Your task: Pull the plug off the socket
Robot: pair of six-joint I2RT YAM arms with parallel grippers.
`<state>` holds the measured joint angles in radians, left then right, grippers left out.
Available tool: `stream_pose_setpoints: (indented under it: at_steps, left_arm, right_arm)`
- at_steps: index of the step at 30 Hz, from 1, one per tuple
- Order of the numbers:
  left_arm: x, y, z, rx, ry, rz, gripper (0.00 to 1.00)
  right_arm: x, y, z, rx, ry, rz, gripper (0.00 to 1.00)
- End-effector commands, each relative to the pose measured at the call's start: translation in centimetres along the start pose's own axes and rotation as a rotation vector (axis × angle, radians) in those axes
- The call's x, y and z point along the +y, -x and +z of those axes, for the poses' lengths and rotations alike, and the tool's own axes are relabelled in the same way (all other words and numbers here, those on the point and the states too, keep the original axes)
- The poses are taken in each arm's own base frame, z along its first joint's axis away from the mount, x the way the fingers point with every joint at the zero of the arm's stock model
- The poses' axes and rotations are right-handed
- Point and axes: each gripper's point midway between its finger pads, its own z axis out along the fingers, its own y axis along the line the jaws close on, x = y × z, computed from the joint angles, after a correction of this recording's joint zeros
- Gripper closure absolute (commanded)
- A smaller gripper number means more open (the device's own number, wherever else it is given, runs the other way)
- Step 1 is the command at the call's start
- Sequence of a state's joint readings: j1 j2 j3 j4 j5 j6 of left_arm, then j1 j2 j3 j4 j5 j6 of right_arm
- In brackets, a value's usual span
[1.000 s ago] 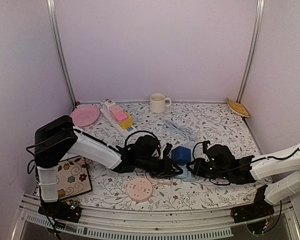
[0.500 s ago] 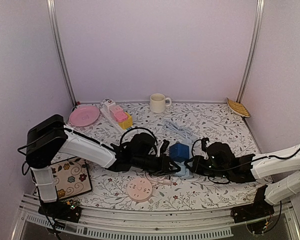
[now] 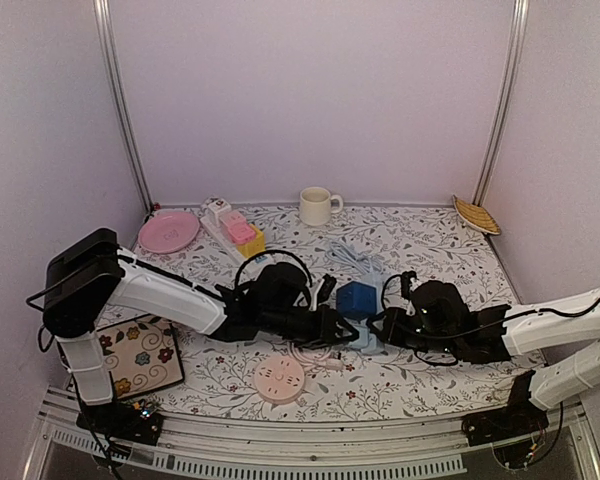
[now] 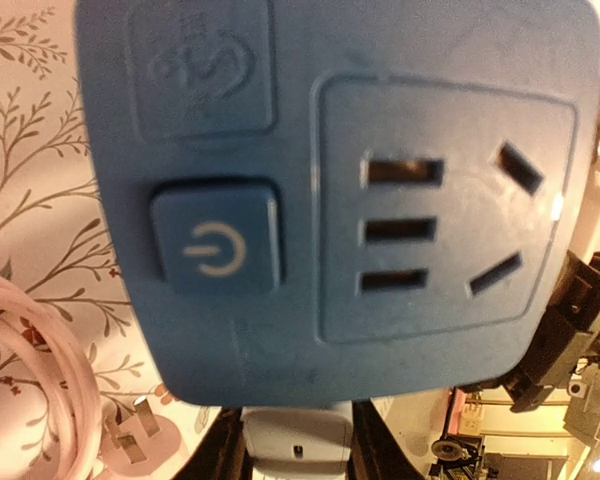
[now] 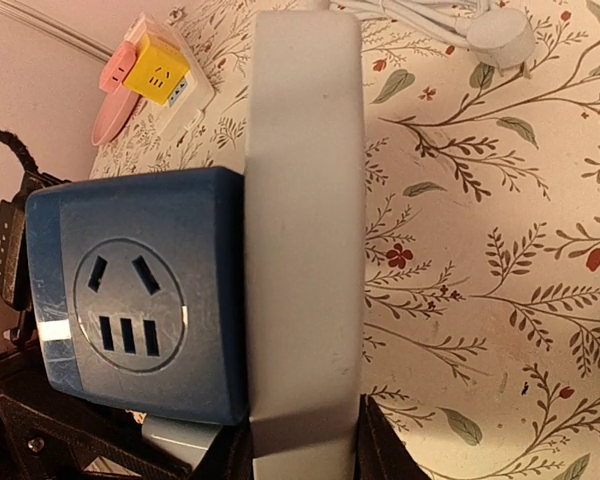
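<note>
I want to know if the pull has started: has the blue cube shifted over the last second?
Yes, slightly. In the top view the blue cube has crept toward the back and a little left, nearer the white mug, which has stayed put.

The floral-print white table (image 3: 435, 245) is carrying a round pink plate (image 3: 169, 231), a white power strip bearing pink and yellow cubes (image 3: 232, 233), a cream ceramic mug (image 3: 318, 206), a woven wooden dish (image 3: 476, 215), a bundled white cable (image 3: 358, 258), a round pink socket disc (image 3: 280, 380) and a square flower-patterned board (image 3: 145, 357).
</note>
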<state>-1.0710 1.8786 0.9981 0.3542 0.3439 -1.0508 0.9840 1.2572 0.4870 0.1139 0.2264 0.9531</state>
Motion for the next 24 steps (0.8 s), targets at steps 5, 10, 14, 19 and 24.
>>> stream_pose_setpoints:
  at_steps: [5, 10, 14, 19, 24]
  left_arm:
    - [0.0, -0.4, -1.6, 0.037, 0.019, 0.033, 1.00]
    - [0.0, -0.3, -1.7, 0.032, 0.026, 0.036, 1.00]
    - [1.0, 0.5, -2.7, -0.004, 0.075, 0.040, 1.00]
    - [4.5, 2.8, -5.6, -0.083, 0.188, 0.032, 1.00]
    - [8.7, 5.1, -9.4, -0.164, 0.298, 0.007, 1.00]
  right_arm:
    - [-6.0, 1.8, -1.4, -0.123, -0.352, -0.169, 0.97]
    - [-5.4, 1.8, -1.1, -0.117, -0.343, -0.170, 0.97]
    - [-4.5, 1.6, -1.0, -0.099, -0.298, -0.159, 0.97]
    - [-3.3, 1.5, -1.1, -0.081, -0.234, -0.150, 0.96]
    - [-2.0, 1.4, -1.1, -0.061, -0.180, -0.150, 0.96]
